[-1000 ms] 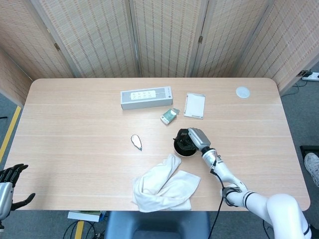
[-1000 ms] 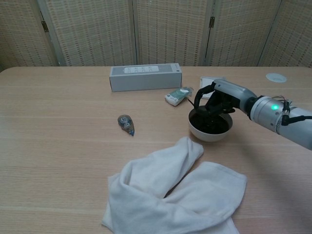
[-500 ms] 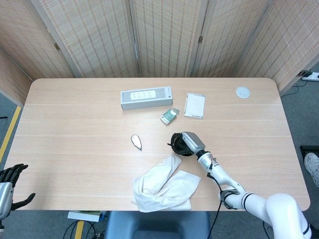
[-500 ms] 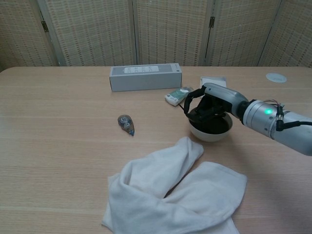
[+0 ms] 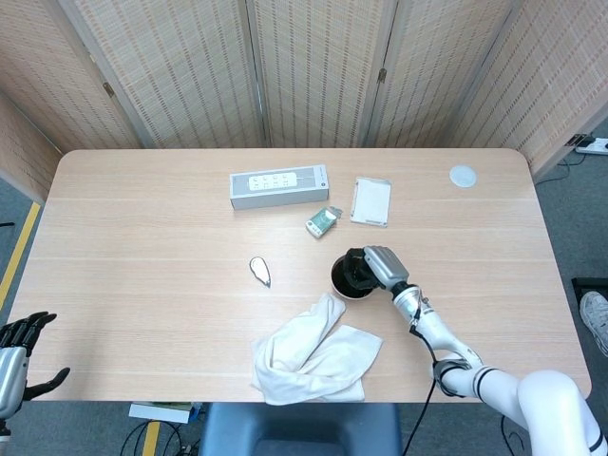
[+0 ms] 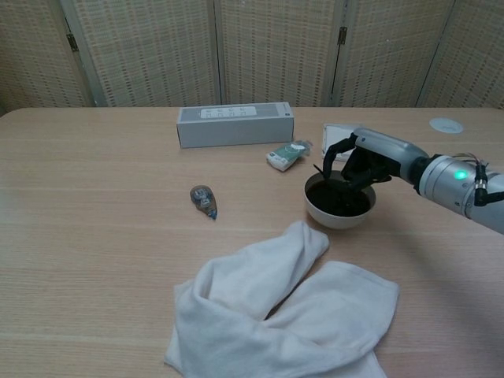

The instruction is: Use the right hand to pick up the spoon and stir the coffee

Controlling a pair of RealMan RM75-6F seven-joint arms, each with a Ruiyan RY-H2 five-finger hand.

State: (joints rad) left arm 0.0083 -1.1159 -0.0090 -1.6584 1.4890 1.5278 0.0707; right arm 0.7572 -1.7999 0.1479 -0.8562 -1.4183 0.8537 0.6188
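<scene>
Right hand [image 6: 364,161] hangs over the white bowl [image 6: 340,214] of coffee [image 6: 339,198], fingers curled on a thin dark spoon [image 6: 323,174] dipped in it. Half a second ago the hand stood further left over the bowl, so stirring seems under way. Left hand [image 5: 17,334] idles open off the table [image 5: 142,285]. A white towel [image 6: 283,315] lies near; wicker screens [image 5: 313,66] stand behind.

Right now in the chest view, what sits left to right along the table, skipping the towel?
Tape dispenser → long box → small packet → bowl with the right robot hand over it → white disc.
</scene>
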